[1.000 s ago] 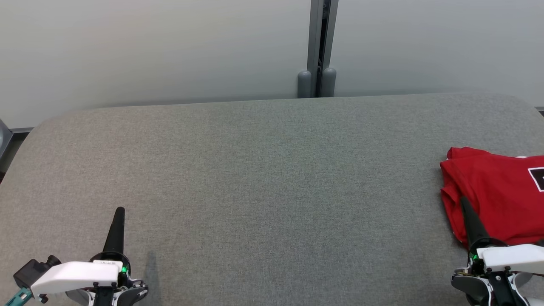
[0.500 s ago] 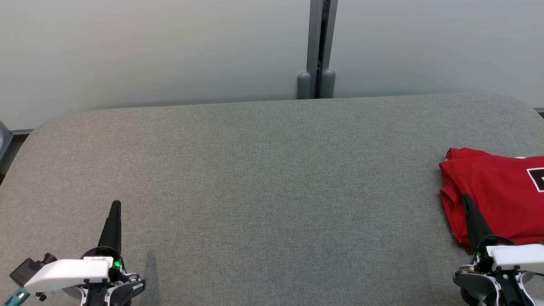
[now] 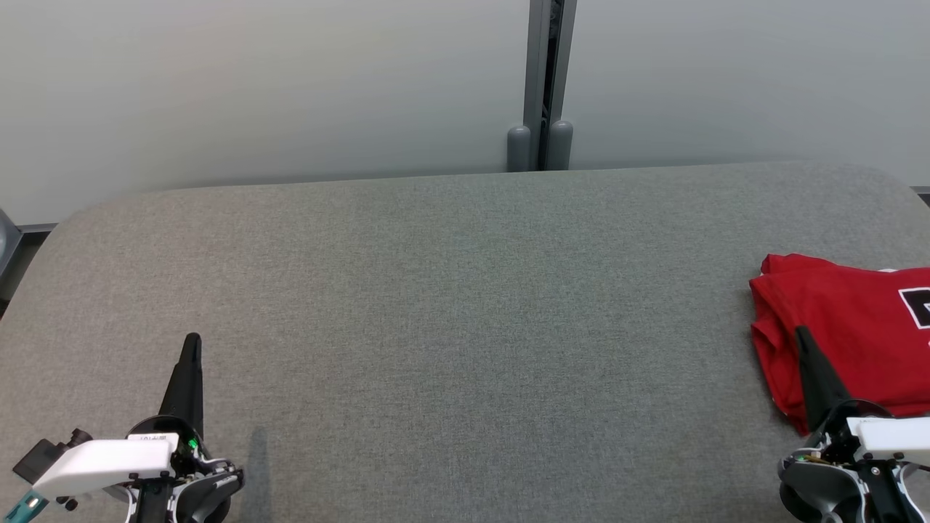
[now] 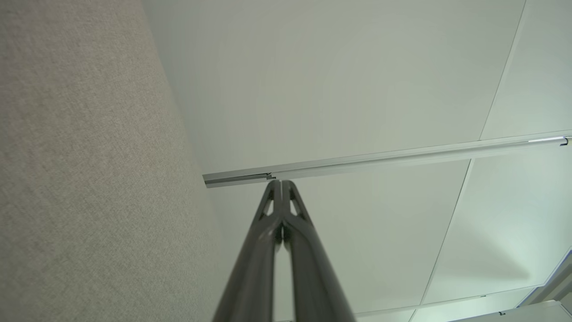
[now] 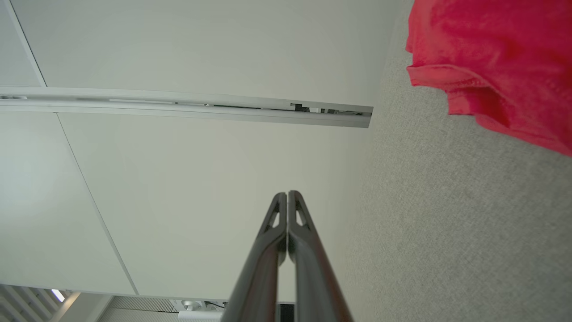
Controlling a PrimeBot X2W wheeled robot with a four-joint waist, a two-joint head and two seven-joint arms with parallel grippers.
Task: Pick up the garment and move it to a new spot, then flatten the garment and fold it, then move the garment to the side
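A red garment (image 3: 850,327) with a black-and-white patch lies folded at the right edge of the grey fabric table (image 3: 450,305), partly cut off by the frame. In the right wrist view the garment (image 5: 496,58) fills the upper right corner. My right gripper (image 3: 801,334) is shut and empty, its tip overlapping the garment's near left edge in the head view; whether it touches the cloth I cannot tell. Its fingers (image 5: 286,197) are pressed together. My left gripper (image 3: 192,340) is shut and empty near the table's front left, fingers (image 4: 280,184) closed.
A pale wall (image 3: 254,87) with a grey vertical post (image 3: 543,80) stands behind the table. The table's rounded far corners and back edge lie close to the wall.
Both arms have risen slightly. The left gripper's tip has shifted slightly left. The garment lies as before.
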